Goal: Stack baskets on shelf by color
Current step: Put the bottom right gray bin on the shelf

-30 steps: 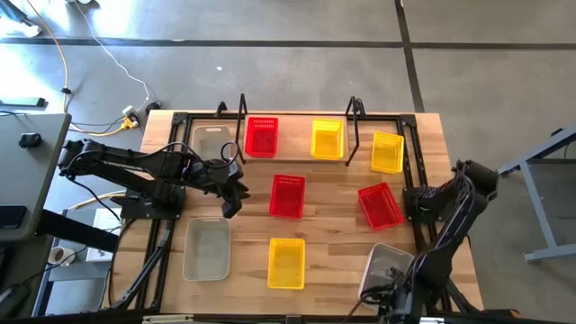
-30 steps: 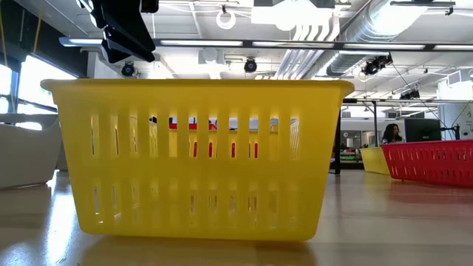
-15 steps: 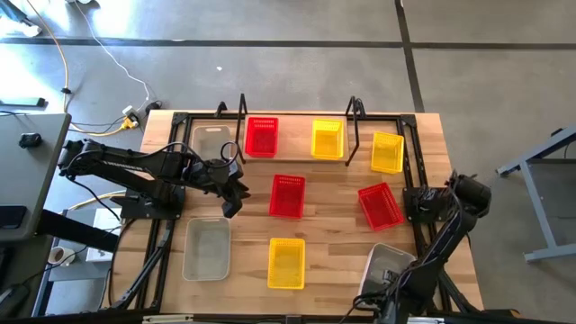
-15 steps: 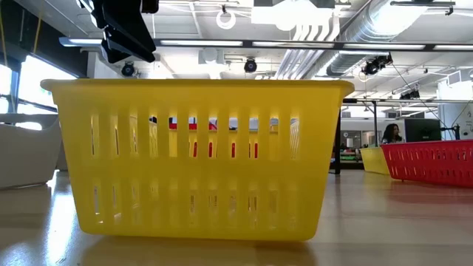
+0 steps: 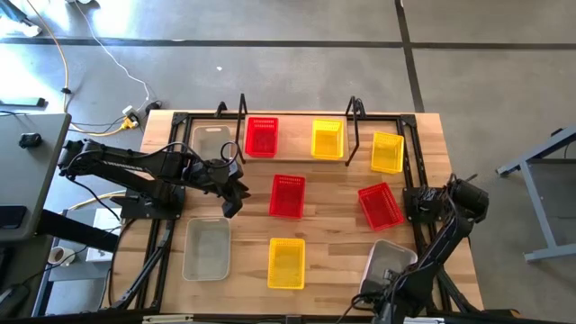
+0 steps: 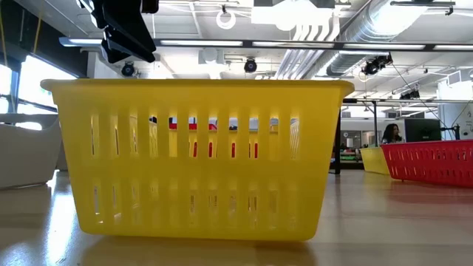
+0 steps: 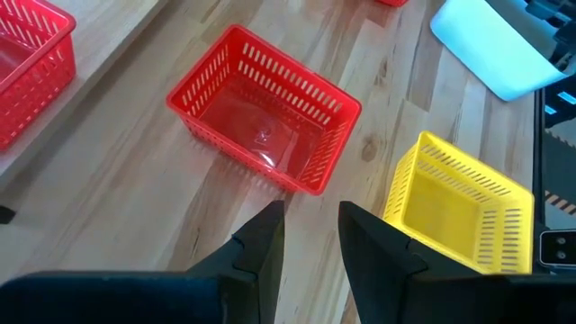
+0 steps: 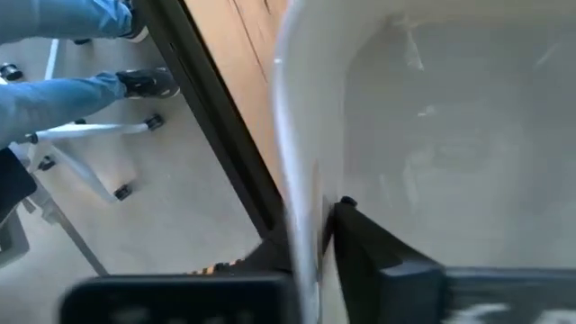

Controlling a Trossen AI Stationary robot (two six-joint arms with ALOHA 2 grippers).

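Note:
The shelf stands at the table's far side and carries a red basket and a yellow basket. More baskets rest on their bases on the tabletop: red ones, yellow ones, and clear-grey ones. At the near right corner my right gripper is shut on a third clear-grey basket. My left gripper hangs open above the table, left of the middle red basket, with nothing between its fingers. My right gripper pinches the clear-grey basket's side wall at its rim, on the side next to the table's edge. One finger is inside the basket and the other outside. The fingers come from above, pointing steeply down. The basket rests on the table.
The table's black frame rail runs just outside the held basket. Beyond it a person's legs and a chair base show on the floor. In the low view the near yellow basket hides most of the table. Bare wood lies between the baskets.
My right arm has sunk toward the clear-grey basket at the near right corner, its elbow dropping toward the near edge. No basket has shifted.

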